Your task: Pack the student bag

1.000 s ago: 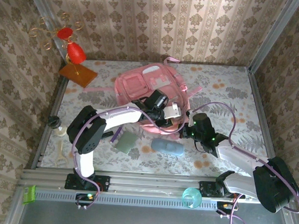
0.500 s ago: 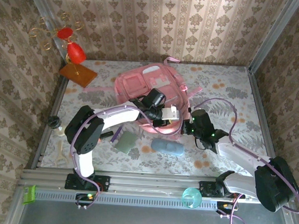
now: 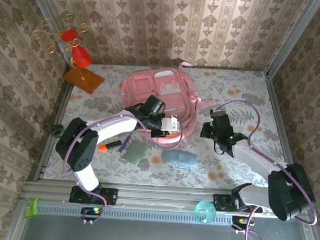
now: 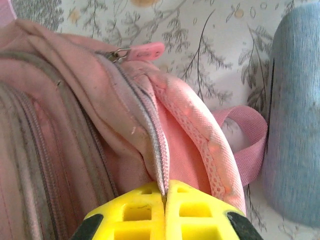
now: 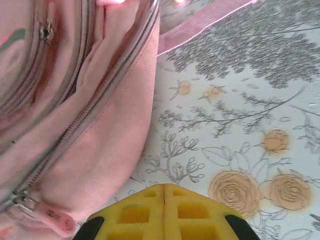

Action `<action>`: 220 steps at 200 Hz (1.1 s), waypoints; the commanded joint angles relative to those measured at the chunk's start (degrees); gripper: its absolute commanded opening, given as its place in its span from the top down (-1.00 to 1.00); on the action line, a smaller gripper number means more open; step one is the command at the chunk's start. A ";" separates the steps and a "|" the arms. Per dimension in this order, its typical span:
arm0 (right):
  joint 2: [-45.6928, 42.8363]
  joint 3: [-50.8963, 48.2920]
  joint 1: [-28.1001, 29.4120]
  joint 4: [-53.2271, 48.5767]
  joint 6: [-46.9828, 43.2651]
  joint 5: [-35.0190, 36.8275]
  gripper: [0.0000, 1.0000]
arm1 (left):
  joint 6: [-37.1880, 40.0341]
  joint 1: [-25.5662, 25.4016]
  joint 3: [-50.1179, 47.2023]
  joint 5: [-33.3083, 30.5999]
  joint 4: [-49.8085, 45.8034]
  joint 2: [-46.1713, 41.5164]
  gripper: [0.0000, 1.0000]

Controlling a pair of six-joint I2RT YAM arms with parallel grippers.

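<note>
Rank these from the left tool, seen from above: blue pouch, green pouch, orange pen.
1. Soft blue oblong fabric pouch, just toward the bases from the left tool.
2. Flat grey-green fabric pouch, further left.
3. Orange-tipped marker pen, farthest left.

Right table (image 3: 253,98) open, blue pouch (image 3: 179,157) beside student bag (image 3: 161,93)

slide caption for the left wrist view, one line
The left hand shut on the zipper edge of the bag, a blue case alongside.
</note>
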 commanded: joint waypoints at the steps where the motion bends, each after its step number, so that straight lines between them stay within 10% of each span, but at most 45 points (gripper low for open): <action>1: 2.09 -0.34 0.37 5.41 -4.17 -13.63 1.00 | 2.19 1.96 -1.17 3.12 0.52 -3.03 1.00; 61: 1.34 -2.59 4.41 8.45 -8.14 -18.18 0.37 | 1.53 3.48 -1.60 9.17 2.31 -4.49 1.00; 138: 6.18 -0.15 5.75 8.98 -12.29 -9.72 0.16 | 1.08 3.52 -1.81 9.40 2.55 -5.22 1.00; 220: 10.83 4.33 3.52 8.28 -18.25 -19.89 0.10 | 1.13 3.60 -2.13 9.50 2.95 -5.46 1.00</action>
